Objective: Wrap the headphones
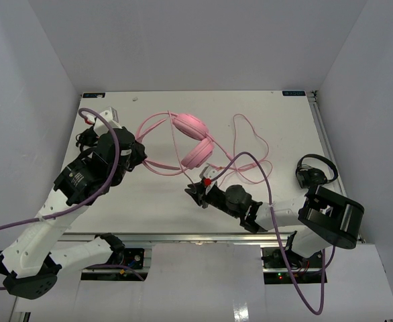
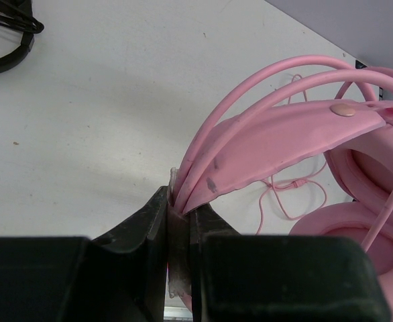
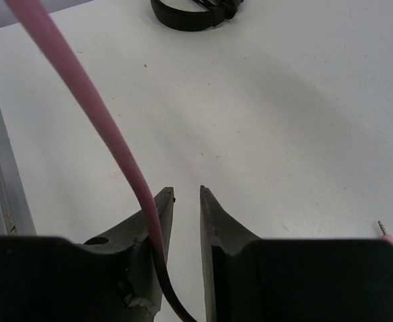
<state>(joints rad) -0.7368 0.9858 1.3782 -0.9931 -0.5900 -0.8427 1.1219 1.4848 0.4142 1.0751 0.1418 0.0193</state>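
One tool is engaged. The left tool (image 2: 181, 204) is clamped on the headband (image 2: 277, 144) of the headphones (image 1: 195, 142), which are held up over the middle of the counter (image 1: 149, 198). The right tool (image 3: 186, 201) is held narrowly apart around the cable (image 3: 89, 100); the cable is not pinched.

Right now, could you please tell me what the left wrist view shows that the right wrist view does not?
Only left wrist: the left gripper shut on the headband of the headphones. Only right wrist: the right gripper, jaws slightly apart, the cable running between them, and a pink plug tip. Both: the white table and a black headset.
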